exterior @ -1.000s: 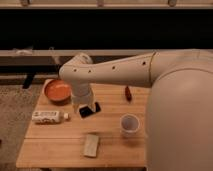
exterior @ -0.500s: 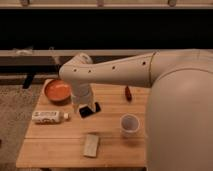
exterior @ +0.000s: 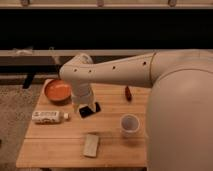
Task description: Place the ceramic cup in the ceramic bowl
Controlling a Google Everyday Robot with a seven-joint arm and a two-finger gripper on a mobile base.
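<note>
The ceramic cup (exterior: 129, 124) is small and white and stands upright on the wooden table (exterior: 55, 145), right of centre. The ceramic bowl (exterior: 57, 91), orange inside, sits at the table's back left corner. My white arm reaches in from the right across the table. The gripper (exterior: 89, 109) hangs below the wrist near the table's middle, between the bowl and the cup, well above the tabletop. It holds nothing that I can see. The cup is apart from it, to its right and nearer.
A white labelled bottle (exterior: 49, 117) lies on its side at the left edge. A pale flat sponge-like block (exterior: 91, 145) lies near the front. A small dark red object (exterior: 128, 93) lies at the back. A dark wall with a rail runs behind.
</note>
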